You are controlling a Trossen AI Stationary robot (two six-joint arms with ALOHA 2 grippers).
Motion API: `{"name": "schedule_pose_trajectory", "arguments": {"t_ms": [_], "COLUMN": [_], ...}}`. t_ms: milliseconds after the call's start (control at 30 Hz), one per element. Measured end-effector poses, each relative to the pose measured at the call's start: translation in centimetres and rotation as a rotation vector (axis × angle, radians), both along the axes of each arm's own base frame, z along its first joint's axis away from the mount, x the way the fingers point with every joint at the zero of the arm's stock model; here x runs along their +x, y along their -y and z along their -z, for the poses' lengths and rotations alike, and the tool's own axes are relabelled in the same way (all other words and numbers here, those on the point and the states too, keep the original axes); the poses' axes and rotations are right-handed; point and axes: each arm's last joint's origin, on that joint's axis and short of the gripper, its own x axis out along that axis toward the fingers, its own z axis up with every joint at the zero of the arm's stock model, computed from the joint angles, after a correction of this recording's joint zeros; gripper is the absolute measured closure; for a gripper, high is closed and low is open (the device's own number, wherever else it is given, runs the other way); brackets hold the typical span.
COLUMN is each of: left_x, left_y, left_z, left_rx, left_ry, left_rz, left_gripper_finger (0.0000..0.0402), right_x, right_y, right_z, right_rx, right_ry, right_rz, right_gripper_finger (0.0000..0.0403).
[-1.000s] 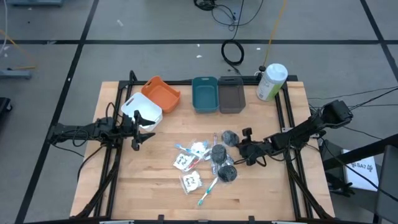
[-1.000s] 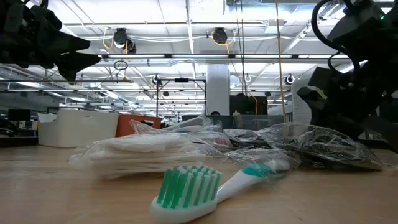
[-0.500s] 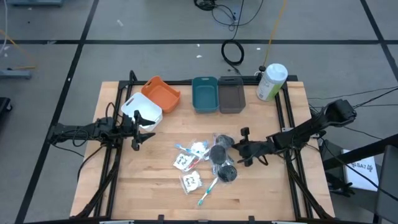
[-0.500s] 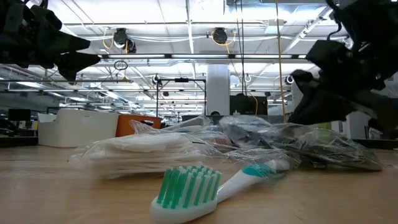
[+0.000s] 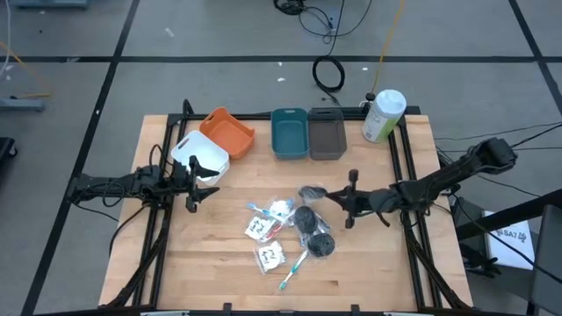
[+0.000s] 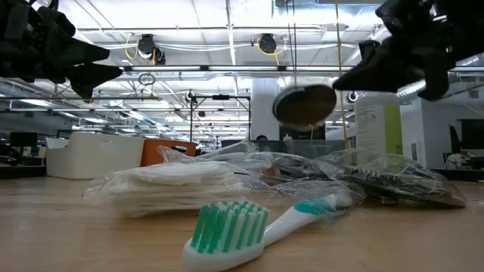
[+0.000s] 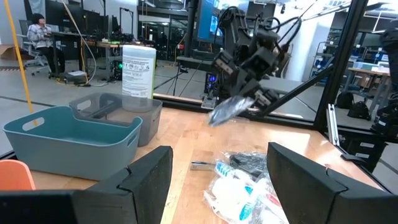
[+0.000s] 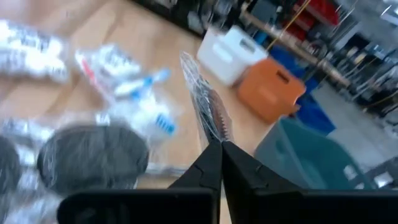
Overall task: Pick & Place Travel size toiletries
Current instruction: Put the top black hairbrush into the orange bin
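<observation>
Right gripper (image 5: 344, 201) has its jaws pinched fully together on the clear wrap of a dark grey disc (image 6: 305, 105), which hangs clear above the pile of toiletries (image 5: 294, 230), presumably so it can be carried to one of the bins at the far edge. Left gripper (image 5: 195, 183) waits beside the white bin (image 5: 200, 156), jaws wide apart and holding nothing. Light wooden surface (image 5: 219, 263); workshop room beyond, seated person far off.

Glossy crinkled clear plastic wrap (image 6: 378, 170), pale matt wooden table (image 5: 219, 272)
</observation>
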Motion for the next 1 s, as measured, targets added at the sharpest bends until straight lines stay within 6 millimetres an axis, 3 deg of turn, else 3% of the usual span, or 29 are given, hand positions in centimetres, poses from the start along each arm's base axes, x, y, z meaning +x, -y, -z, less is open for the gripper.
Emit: {"name": "schedule_pose_trajectory", "arguments": {"t_ms": [233, 1000], "left_x": [0.0, 0.0], "left_y": [0.0, 0.0], "left_z": [0.0, 0.0], "left_rx": [0.000, 0.000], "left_ry": [0.000, 0.000], "left_rz": [0.000, 0.000], "left_gripper_finger": [0.0146, 0.0146], "right_x": [0.2, 0.5], "right_y": [0.5, 1.4], "right_z": [-1.0, -1.1], "right_rx": [-0.008, -0.004], "right_ry": [0.080, 0.095], "right_rz": [0.019, 0.059], "right_gripper_finger": [0.0403, 0.0403]}}
